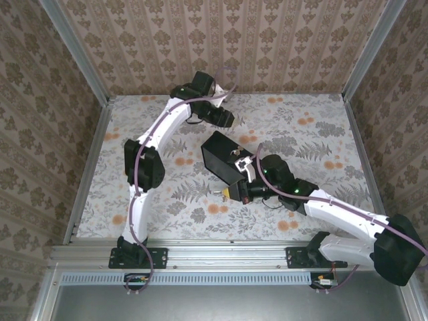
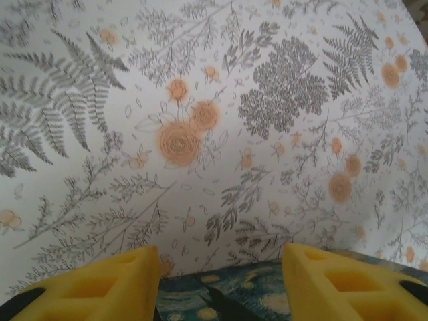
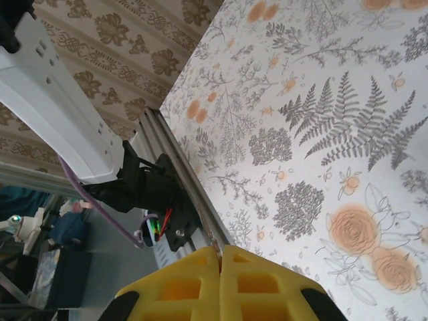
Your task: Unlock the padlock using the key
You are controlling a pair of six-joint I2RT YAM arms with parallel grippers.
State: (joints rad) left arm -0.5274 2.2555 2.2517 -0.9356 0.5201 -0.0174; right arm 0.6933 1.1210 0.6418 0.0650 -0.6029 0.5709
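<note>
at table centre, a black box lies on the floral cloth, with the silvery padlock on the near-right part of its top; the silvery key sticks out of the right gripper's fingertips. right gripper sits just beside the box's near edge, yellow fingers pressed together. left gripper hangs beyond the box's far corner, over bare cloth, fingers spread wide.

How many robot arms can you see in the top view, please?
2. The left arm stretches toward the far wall; the right arm reaches in to the near side of the black box in the middle. None seems hidden.
</note>
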